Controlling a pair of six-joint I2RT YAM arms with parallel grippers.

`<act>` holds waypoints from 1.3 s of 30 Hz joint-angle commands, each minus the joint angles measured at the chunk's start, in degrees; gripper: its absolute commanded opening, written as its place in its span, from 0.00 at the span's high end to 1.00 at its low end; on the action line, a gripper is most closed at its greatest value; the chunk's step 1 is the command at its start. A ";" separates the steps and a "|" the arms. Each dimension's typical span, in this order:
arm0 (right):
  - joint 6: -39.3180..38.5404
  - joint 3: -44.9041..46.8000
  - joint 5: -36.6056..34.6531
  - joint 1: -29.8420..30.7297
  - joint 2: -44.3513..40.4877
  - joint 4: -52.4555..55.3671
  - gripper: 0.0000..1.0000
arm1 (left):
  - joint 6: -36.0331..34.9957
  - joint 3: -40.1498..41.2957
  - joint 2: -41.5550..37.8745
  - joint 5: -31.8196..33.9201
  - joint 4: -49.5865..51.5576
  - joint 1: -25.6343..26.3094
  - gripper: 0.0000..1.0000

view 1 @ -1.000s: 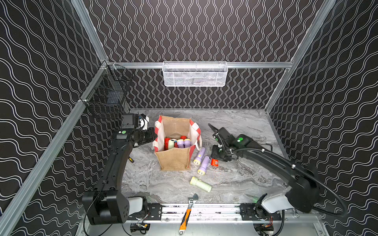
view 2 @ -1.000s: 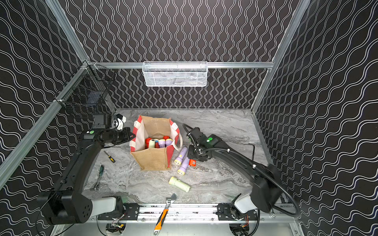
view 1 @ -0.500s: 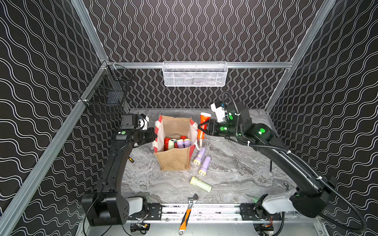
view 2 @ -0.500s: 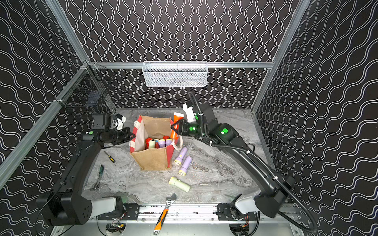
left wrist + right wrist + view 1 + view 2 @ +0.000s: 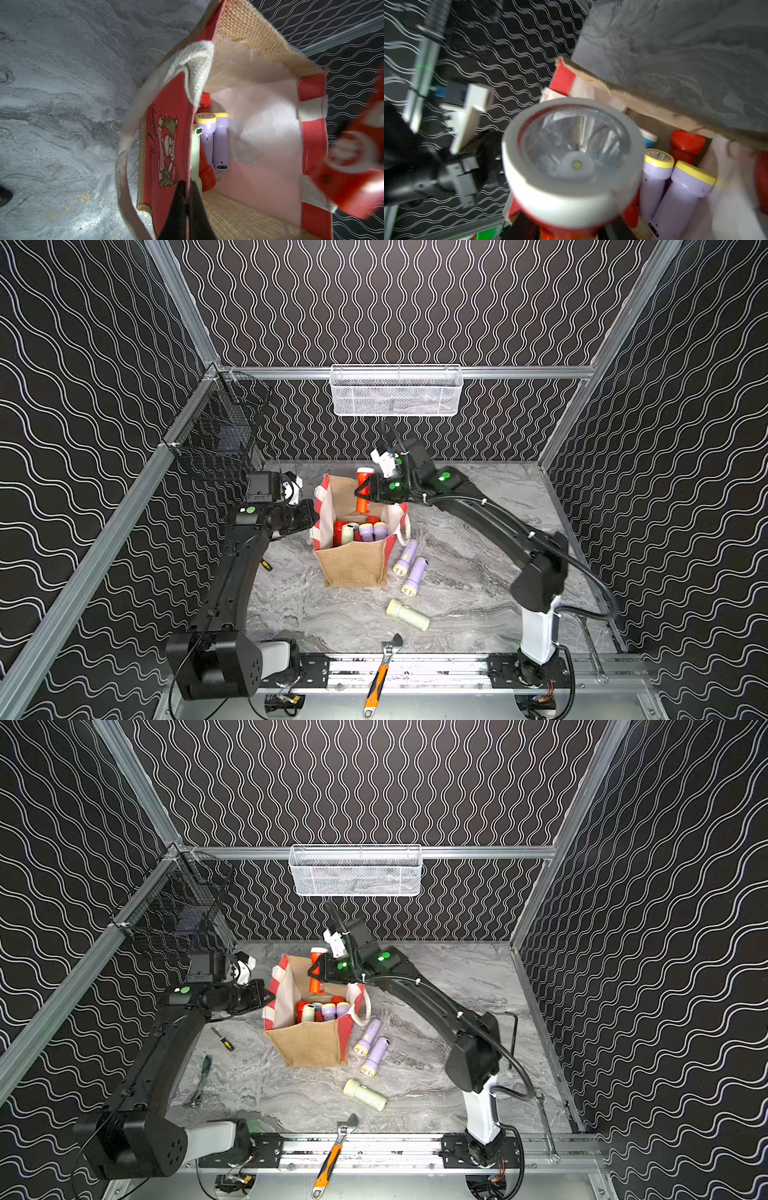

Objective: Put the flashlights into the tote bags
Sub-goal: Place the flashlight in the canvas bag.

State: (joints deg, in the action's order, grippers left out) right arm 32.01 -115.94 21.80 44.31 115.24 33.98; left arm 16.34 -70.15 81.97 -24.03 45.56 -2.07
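The tan burlap tote bag (image 5: 353,568) (image 5: 309,1048) stands open mid-table. My left gripper (image 5: 309,514) (image 5: 188,187) is shut on its red side panel, pinching the rim. Over the bag's mouth, my right gripper (image 5: 368,492) (image 5: 321,973) (image 5: 571,232) is shut on a red flashlight (image 5: 364,489) (image 5: 571,155), upright with its white head up. Several flashlights (image 5: 361,531) (image 5: 209,137) stand inside the bag: red, pale green and lilac. Two lilac flashlights (image 5: 405,558) (image 5: 414,576) and a pale green one (image 5: 407,615) lie on the table right of the bag.
An orange-handled wrench (image 5: 380,672) lies on the front rail. A white mesh basket (image 5: 397,391) hangs on the back wall and a black wire basket (image 5: 216,439) on the left wall. Small screwdrivers (image 5: 222,1040) lie left of the bag, a spanner (image 5: 546,1127) at the front right.
My right arm has lifted the red flashlight from the table beside the bag and carried it up over the bag's mouth. The left gripper has kept its hold on the bag.
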 commanded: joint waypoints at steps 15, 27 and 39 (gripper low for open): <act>-0.83 5.75 -6.42 1.39 5.82 11.40 0.59 | -0.17 0.02 0.21 0.13 -1.72 -0.04 0.95; -3.94 -2.71 -11.54 2.62 1.69 18.03 0.58 | -0.10 0.05 -0.17 -0.03 -1.88 -0.03 0.95; 7.11 17.00 -32.15 2.18 -28.23 24.11 0.51 | 0.05 -0.16 0.06 0.32 -1.84 -0.07 0.95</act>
State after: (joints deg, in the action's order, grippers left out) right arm 32.67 -103.42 -3.64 46.63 90.19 52.62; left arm 16.34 -70.15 81.97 -23.97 45.52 -2.07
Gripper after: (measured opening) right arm 0.489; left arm 0.055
